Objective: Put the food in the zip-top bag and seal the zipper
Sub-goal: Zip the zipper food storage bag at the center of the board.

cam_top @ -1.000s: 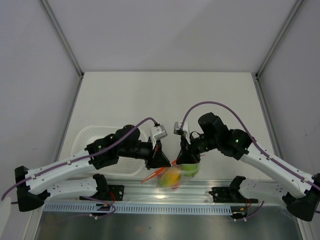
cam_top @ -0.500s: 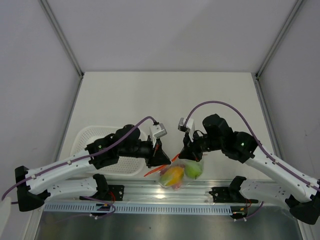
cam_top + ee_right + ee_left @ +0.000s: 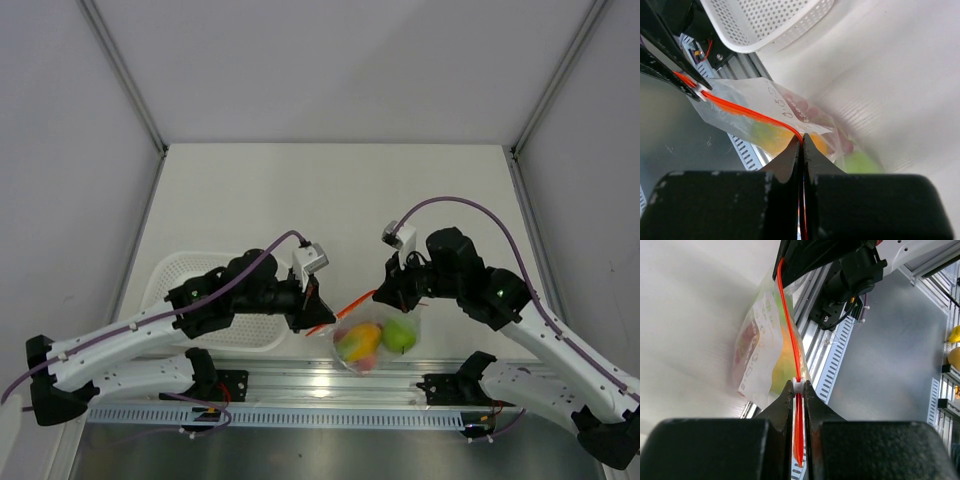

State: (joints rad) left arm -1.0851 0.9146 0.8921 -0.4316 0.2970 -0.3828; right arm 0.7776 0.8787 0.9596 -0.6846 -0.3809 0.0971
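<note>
Here, white table [image 3: 330, 200], pale grey walls [image 3: 60, 150], zip-top bag [image 3: 372, 340] near edge

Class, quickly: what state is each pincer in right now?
Left pincer: shut on the zipper.
Right pincer: shut on the zipper.

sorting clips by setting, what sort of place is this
Probably a robot lab test cell, not a kitchen: bare white panels wall in the table, an aluminium rail carries the left arm and right arm, and the zip-top bag holds toy fruit.
</note>
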